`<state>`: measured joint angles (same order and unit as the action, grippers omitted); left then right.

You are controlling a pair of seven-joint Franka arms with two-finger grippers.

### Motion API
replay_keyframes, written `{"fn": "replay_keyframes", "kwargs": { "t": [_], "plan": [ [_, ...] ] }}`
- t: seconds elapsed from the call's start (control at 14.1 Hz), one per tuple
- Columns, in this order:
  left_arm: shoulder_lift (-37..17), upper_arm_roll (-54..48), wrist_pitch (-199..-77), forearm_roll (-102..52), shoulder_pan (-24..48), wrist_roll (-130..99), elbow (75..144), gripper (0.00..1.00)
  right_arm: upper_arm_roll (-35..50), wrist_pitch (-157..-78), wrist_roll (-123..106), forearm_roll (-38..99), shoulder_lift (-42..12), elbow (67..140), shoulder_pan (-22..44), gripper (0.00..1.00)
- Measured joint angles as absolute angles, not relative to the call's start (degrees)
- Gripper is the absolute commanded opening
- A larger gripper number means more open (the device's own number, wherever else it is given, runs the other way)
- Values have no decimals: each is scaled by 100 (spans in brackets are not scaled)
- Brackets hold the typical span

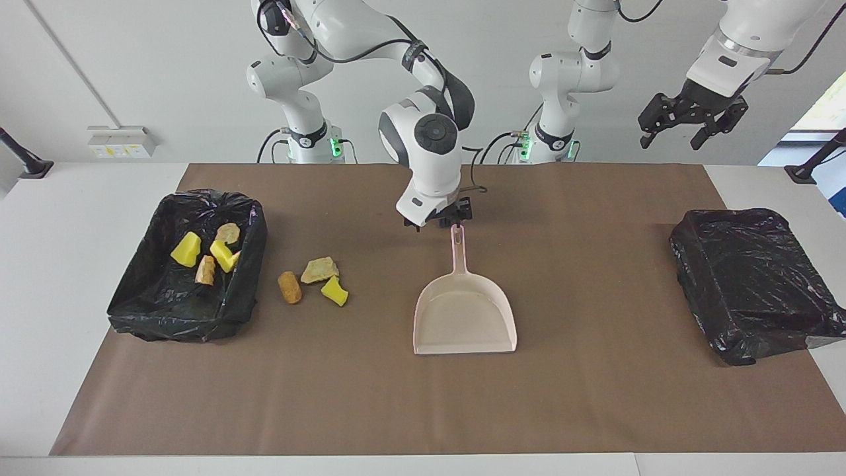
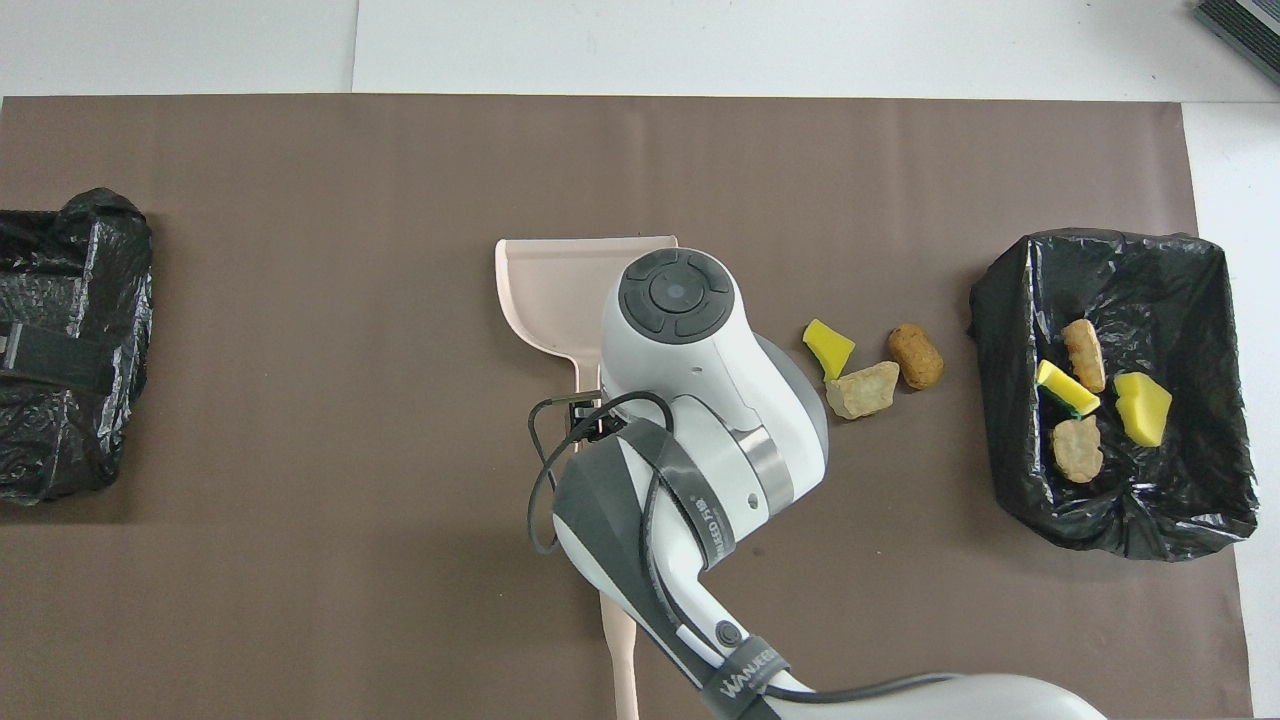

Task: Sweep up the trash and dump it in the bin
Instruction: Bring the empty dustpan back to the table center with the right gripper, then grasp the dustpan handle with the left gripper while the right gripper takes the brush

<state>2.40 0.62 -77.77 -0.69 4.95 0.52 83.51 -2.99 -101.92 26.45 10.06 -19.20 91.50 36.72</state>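
The pink dustpan (image 1: 464, 311) lies mid-table, its handle (image 1: 457, 250) pointing toward the robots; it also shows in the overhead view (image 2: 548, 285). My right gripper (image 1: 444, 220) is low over the handle. Three pieces of trash lie on the mat between dustpan and bin: a brown bread-like piece (image 1: 289, 287) (image 2: 915, 356), a beige lump (image 1: 320, 270) (image 2: 862, 390) and a yellow sponge chunk (image 1: 334, 291) (image 2: 828, 347). Several more scraps (image 1: 205, 254) lie in the black-lined bin (image 1: 178, 327) (image 2: 1100, 245). My left gripper (image 1: 687, 125) is open and waits high.
A second bin wrapped in black plastic (image 1: 753, 284) (image 2: 60, 350) stands at the left arm's end. The brown mat (image 1: 423, 403) covers most of the table, with white table edge around it.
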Motion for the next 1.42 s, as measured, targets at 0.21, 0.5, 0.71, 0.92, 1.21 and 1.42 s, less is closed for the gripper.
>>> {"fn": "replay_keyframes", "kwargs": {
  "t": [0.21, 0.5, 0.71, 0.92, 1.21, 1.42],
  "plan": [
    [239, 46, -7905, -69, 498, 53, 8352, 100, -286, -9262, 2640, 1011, -1126, 9380, 3658, 100],
    [184, -53, -8207, -72, 635, 53, 8381, 100, -255, -9351, 2850, 1167, 18, 10830, 4165, 100],
    [48, -84, -8748, -73, 977, -35, 8606, 100, -225, -10144, 3137, 1469, 715, 12091, 4685, 100],
    [-108, -111, -9620, -76, 1392, -447, 9084, 100, -220, -10649, 3181, 1642, 1075, 12870, 4970, 100],
    [-495, -455, -10413, -76, 1711, -1055, 9477, 100, -215, -11859, 3723, 1815, 1025, 13650, 5465, 100],
    [-892, -903, -11016, -76, 1747, -1393, 9723, 100, -223, -12431, 3941, 2139, 826, 13829, 5673, 100]
  ]
}}
